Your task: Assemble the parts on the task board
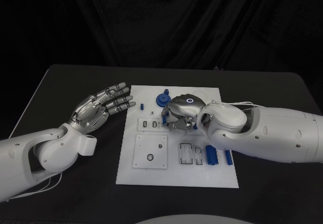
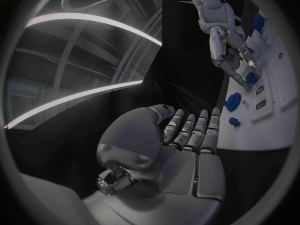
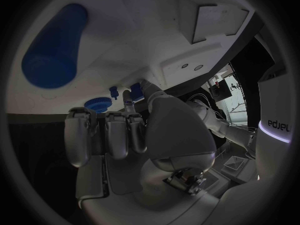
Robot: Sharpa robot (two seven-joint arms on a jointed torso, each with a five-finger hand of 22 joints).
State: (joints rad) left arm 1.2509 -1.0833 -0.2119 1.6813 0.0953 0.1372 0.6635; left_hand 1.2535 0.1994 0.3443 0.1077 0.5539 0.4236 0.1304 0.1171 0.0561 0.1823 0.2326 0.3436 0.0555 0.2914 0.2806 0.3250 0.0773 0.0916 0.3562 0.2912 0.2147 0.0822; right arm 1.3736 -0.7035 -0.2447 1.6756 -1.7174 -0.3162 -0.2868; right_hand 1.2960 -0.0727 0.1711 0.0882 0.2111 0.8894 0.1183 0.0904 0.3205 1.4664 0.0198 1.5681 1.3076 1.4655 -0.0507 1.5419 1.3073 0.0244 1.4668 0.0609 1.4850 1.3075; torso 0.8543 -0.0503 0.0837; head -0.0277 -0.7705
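Right hand (image 1: 178, 113) hangs low over the upper middle of the task board (image 1: 176, 175), fingers curled downward at a spot just beside the small slotted block (image 1: 150, 124); whether it's pinching a part I cannot tell from the head view, which hides the fingertips, but the right wrist view shows curled fingers w/ a blue part between thumb and finger. Left hand (image 1: 101, 106) hovers over the counter (image 1: 67, 84) just off the board's left edge, palm angled down, fingers spread, holding nothing. Step in hand looks like seating or picking a small part near the board's top-centre, so I'd put the task at an early-to-middle stage. Parts on the board: blue round gear-like piece (image 1: 162, 99) near the top edge, a small blue peg (image 1: 143, 106) left of it, and two long blue bars (image 1: 211, 155) lying lower right, partly under the right forearm. A square white plate w/ a hole (image 1: 150, 151) and a framed slot (image 1: 189, 153) sit lower down, apparently unfilled. Next move prob. calls for a fine, straight-down placement w/ fingertip alignment to a slot. In the way: the right arm itself covers the bars and much of the board's right side, so reaching them means pulling back first; the gear sits close to the working fingers and could be nudged.
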